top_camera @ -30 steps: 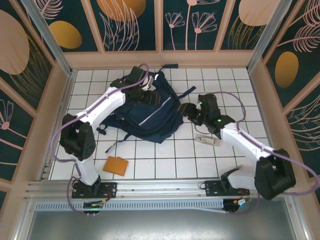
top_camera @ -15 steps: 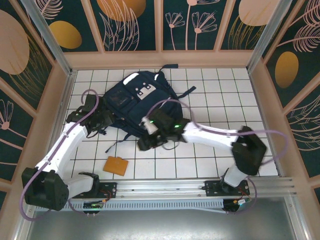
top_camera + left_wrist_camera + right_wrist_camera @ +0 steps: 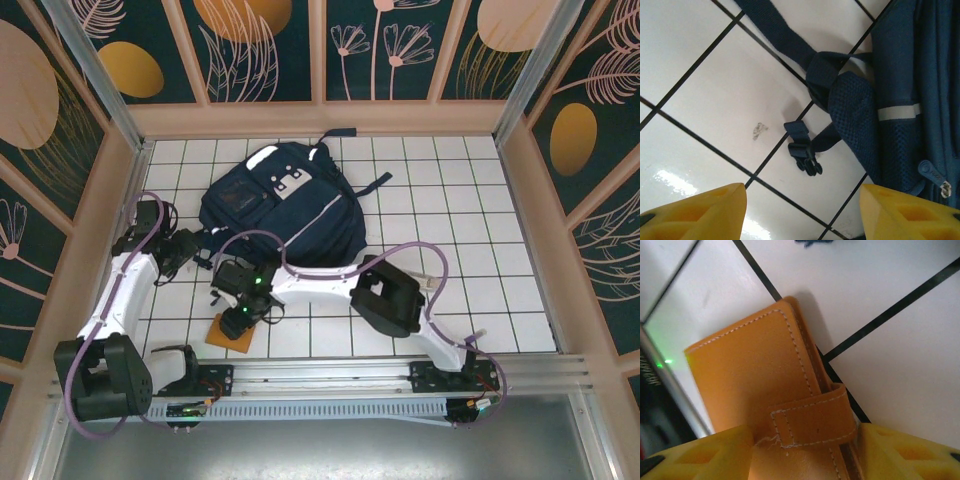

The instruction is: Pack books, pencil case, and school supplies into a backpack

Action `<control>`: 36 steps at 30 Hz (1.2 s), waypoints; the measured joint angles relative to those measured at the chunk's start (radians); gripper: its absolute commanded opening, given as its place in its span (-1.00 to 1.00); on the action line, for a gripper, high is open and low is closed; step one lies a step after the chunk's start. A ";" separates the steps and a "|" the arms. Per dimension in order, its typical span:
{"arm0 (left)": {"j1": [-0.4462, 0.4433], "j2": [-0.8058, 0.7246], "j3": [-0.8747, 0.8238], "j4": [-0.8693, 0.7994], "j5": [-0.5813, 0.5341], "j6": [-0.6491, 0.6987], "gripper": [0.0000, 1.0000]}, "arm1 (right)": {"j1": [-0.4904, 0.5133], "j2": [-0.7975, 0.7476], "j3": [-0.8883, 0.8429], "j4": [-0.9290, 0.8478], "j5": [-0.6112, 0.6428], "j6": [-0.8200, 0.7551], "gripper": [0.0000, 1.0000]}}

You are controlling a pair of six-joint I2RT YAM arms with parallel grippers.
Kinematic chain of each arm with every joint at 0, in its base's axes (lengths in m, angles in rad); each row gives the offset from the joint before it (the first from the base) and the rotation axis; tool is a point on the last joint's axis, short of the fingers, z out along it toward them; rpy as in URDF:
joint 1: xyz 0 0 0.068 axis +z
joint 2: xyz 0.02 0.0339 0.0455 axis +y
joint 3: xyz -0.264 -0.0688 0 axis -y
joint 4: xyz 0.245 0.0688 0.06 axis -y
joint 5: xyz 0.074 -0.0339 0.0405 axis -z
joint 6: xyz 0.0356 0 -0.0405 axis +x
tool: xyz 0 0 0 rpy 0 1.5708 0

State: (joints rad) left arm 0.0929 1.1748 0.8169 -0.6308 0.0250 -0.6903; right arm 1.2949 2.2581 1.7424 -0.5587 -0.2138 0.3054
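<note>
The dark navy backpack (image 3: 290,205) lies flat at the back middle of the tiled floor, white patches facing up. Its side and a white stripe are in the left wrist view (image 3: 905,100). An orange-tan stitched pad (image 3: 228,336) with a strap lies at the front left. My right gripper (image 3: 240,316) is low over it, open, with the yellow fingers on either side of the pad's strap (image 3: 812,420). The pad (image 3: 750,375) rests on the tiles. My left gripper (image 3: 188,254) hovers open over bare tile left of the backpack, with nothing between its fingers (image 3: 802,200). The pencil case is partly in view behind my right arm.
A loose strap with a black buckle (image 3: 805,157) trails from the backpack onto the tiles by my left gripper. My right arm (image 3: 385,295) stretches across the front of the floor. Wooden walls (image 3: 100,220) enclose the area, and a metal rail (image 3: 320,375) runs along the near edge.
My right arm swung from the backpack's right side across to the orange pad at the front left. My left arm drew back from the backpack's top to its left side. The backpack now lies flat.
</note>
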 measured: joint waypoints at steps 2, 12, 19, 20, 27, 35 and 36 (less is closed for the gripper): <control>0.001 0.000 -0.002 0.013 0.014 0.000 0.23 | 0.012 0.021 0.050 -0.045 0.039 -0.017 -0.09; 0.001 0.000 -0.023 0.071 0.141 0.023 0.16 | 0.012 -0.002 0.066 -0.079 0.084 0.039 -0.96; -0.035 0.000 0.016 0.106 0.311 0.097 0.14 | -0.100 -0.262 -0.272 0.036 -0.024 0.187 -1.00; -0.060 0.003 0.042 0.105 0.318 0.118 0.15 | -0.137 -0.327 -0.332 0.051 -0.038 0.211 -1.00; -0.325 0.095 0.213 0.143 0.354 0.235 0.22 | -0.455 -0.766 -0.566 0.077 -0.076 0.281 -1.00; -0.638 0.327 0.402 0.133 0.197 0.376 0.30 | -0.953 -1.115 -0.707 0.035 -0.040 0.282 -1.00; -0.673 0.363 0.425 0.133 0.173 0.390 0.32 | -1.007 -1.147 -0.726 0.032 -0.035 0.282 -1.00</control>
State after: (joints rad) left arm -0.5800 1.5375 1.2419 -0.4976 0.1982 -0.3000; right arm 0.2874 1.1114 1.0168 -0.5266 -0.2485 0.5873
